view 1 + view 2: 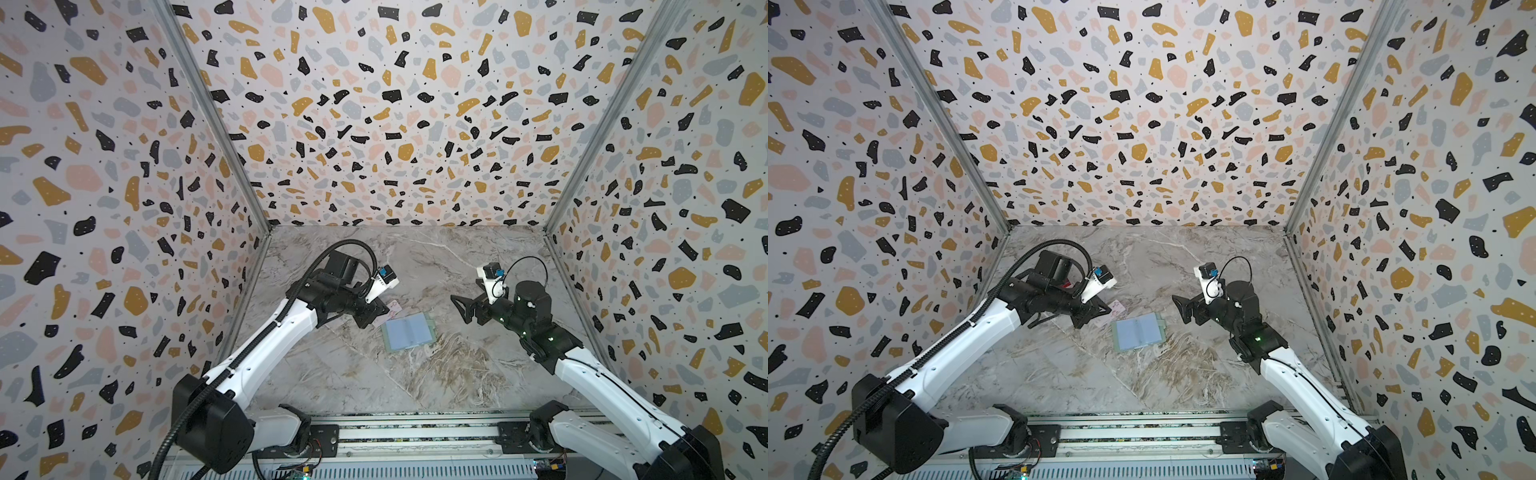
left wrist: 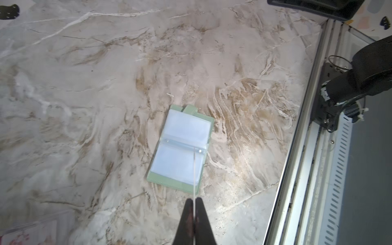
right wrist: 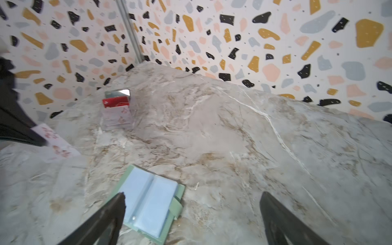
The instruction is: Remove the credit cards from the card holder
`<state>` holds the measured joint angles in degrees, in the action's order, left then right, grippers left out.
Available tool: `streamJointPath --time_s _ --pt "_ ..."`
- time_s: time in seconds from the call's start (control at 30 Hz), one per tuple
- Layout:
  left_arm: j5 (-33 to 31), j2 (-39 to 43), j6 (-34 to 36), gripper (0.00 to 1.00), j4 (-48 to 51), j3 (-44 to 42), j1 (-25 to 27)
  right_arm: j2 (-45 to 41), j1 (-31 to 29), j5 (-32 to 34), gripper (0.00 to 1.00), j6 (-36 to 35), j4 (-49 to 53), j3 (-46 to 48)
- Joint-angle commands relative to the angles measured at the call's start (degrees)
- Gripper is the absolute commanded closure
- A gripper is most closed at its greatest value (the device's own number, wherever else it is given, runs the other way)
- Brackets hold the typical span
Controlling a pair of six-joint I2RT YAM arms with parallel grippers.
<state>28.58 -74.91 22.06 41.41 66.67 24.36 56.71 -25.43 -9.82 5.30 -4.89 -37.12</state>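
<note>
While left claw pinches flowered card, right claw (spread) hangs near card holder.

Two high top views looking down on table, wrist views close, all sharing card holder

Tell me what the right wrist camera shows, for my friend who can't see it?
A mint-green card holder lies open on a marble table, partly behind one finger of the wide-open right tool. The left tool pinches a white-pink flowered card, and a clear box of cards stands farther back by the speckled wall.
</note>
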Motion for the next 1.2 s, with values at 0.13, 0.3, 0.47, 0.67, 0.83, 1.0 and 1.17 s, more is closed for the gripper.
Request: streamJointPath --time_s 0.13,0.3,0.47,0.67,0.83,1.0,1.17 --pt "-7.63 -0.02 5.26 1.0 3.51 3.13 -5.21 -0.02 0.25 7.86 0.01 0.91 1.02 -1.07" --pt "-10.28 -0.14 8.23 1.0 3.25 3.48 -7.9 0.49 0.21 9.36 0.01 0.85 1.14 -1.02" --pt "-13.34 -0.08 11.62 1.0 2.36 3.48 -9.53 0.18 0.22 11.96 0.01 0.59 0.25 -0.59" --pt "-13.05 -0.12 13.98 1.0 -0.34 2.51 -12.54 -0.11 0.4 14.95 0.01 0.16 -1.07 -0.05" --pt "-11.65 -2.24 16.95 1.0 0.44 3.16 -15.1 0.83 0.72 14.96 0.01 -0.28 -0.9 -0.51" --pt "-11.16 -4.16 21.3 1.0 0.01 2.95 -17.37 2.47 0.69 16.81 0.01 -1.17 -0.41 -2.14" --pt "-11.27 -6.67 26.1 1.0 -2.24 2.31 -19.47 2.8 0.65 16.34 0.01 -1.7 -1.26 -2.52"
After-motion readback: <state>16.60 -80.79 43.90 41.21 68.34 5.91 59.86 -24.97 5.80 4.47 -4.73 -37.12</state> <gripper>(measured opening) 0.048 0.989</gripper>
